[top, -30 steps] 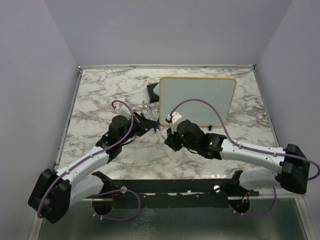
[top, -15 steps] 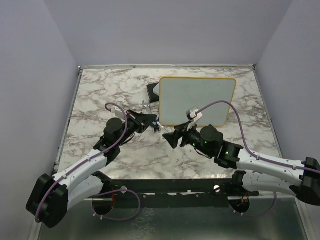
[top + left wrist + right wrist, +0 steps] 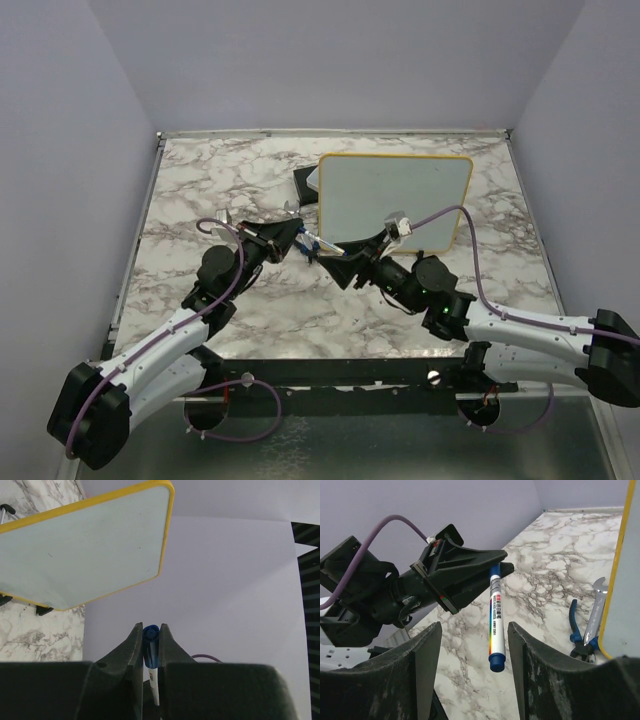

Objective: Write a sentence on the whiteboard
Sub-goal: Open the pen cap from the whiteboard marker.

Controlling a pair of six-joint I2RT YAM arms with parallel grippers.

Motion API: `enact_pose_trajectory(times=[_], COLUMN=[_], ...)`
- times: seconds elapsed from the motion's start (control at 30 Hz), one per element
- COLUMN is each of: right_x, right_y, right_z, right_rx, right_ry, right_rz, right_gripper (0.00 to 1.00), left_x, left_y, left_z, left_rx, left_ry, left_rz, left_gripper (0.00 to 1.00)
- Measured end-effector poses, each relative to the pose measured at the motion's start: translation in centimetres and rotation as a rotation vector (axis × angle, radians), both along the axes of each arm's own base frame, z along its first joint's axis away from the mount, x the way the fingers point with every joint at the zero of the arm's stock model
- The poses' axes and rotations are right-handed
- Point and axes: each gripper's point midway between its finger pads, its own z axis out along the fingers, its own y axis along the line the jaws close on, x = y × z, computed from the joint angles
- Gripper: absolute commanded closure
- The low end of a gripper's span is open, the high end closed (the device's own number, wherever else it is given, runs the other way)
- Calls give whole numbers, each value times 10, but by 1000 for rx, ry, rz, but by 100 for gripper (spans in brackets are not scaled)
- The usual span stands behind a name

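While the left arm reached from the near left corner toward the middle of the worktop (image 3: 200, 190), wrist lifted, the left claw (image 3: 303, 240) was clamped tight on one end of a marker pen (image 3: 495, 625). The right arm stretched in from the near right corner with its elbow bent. It turned the right claw (image 3: 474, 629) to face the other, fingers spread on either side of the pen's free blue end, neither clearly touching it. The whiteboard (image 3: 395, 200) sat toward the far edge, right of centre. Pliers (image 3: 577, 625) and a wrench (image 3: 596, 611) lay just beside the side of it facing the left edge.
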Motion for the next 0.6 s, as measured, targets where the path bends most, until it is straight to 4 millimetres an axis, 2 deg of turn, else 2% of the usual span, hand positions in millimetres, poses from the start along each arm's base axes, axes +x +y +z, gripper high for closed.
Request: enact_pose_trajectory(times=[0.27,0.6], right_x=[5,11], right_y=[11,20], right_z=[-11,-8], right_rx=[-24,-27], right_ry=[35,38], right_rz=[3,-4], right_gripper=[43,57], left_x=[2,2], left_y=[2,2], left_z=[2,1], left_rx=[-10,-12], left_ry=[0,1], left_rz=[13,15], left_gripper=[100,100])
